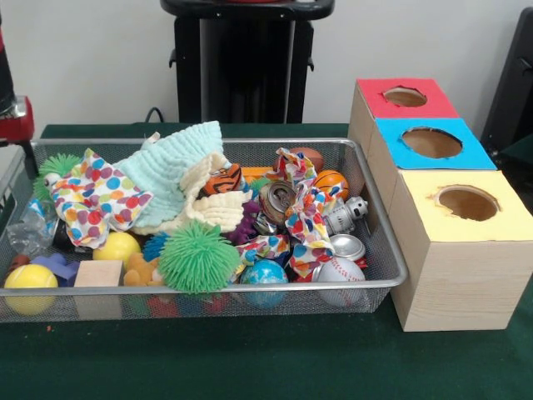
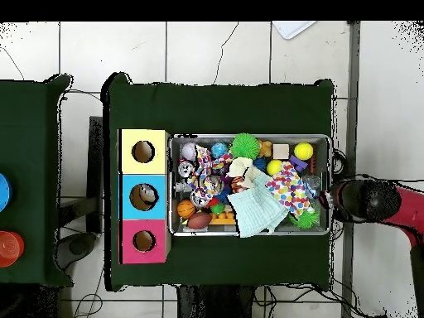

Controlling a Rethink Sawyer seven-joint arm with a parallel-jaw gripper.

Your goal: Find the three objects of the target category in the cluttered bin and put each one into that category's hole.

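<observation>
A full bin (image 1: 376, 218) of toys sits on the green bench (image 1: 250, 358), with the box of holes just beside it.

The red-topped hole (image 1: 405, 97) is at the far end of the box, past the blue hole (image 1: 431, 142) and the yellow hole (image 1: 467, 202). A clear crinkly bag (image 1: 29, 229) lies at the left end of the bin, next to a spotted cloth (image 1: 96, 196); I think it is one of the bags, but it is hard to see. The red arm (image 2: 377, 201) moves off that end of the bin. I cannot tell if its tool is open or closed.
</observation>
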